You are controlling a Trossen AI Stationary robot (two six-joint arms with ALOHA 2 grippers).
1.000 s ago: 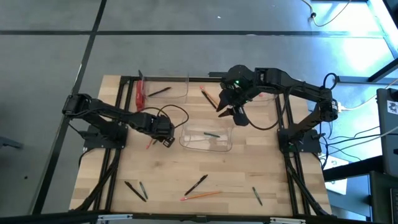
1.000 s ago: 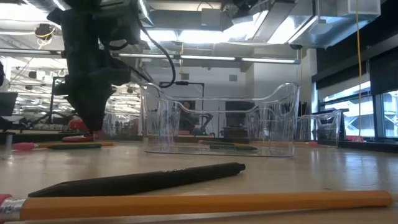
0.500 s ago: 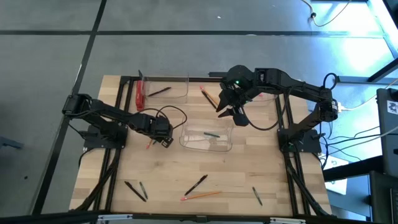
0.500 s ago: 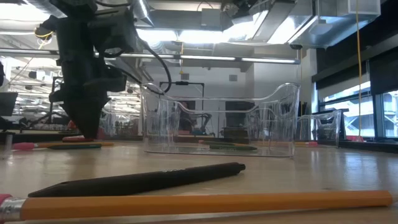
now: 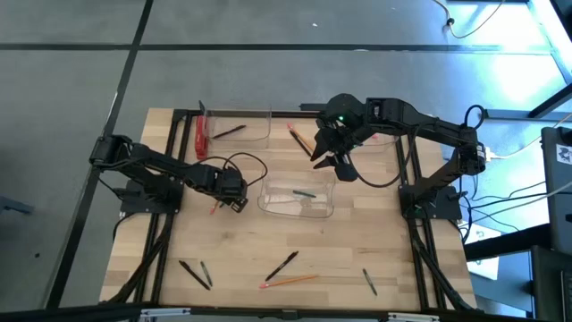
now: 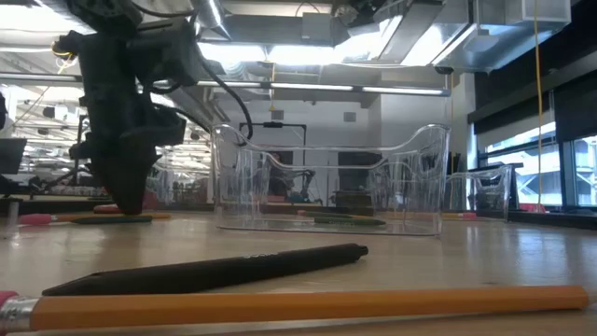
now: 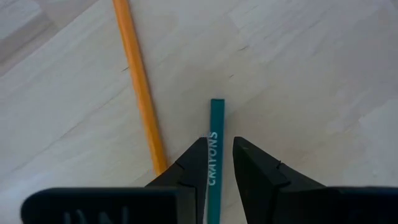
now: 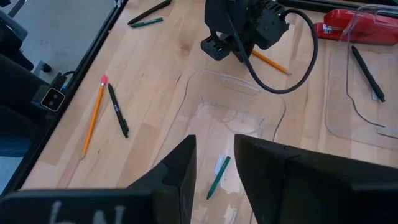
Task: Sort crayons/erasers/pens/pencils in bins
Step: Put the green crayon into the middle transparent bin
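Pale wooden tabletop (image 5: 241,259) under left pincer (image 7: 215,163) astride a green crayon (image 7: 214,149), unclenched; right pincer (image 8: 214,165) agape.

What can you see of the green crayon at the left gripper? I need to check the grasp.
The green crayon is a thin teal-green stick with white lettering, lying flat on the wooden table. It lies between the left gripper's open fingers, its flat end pointing past them. An orange pencil lies close beside it.
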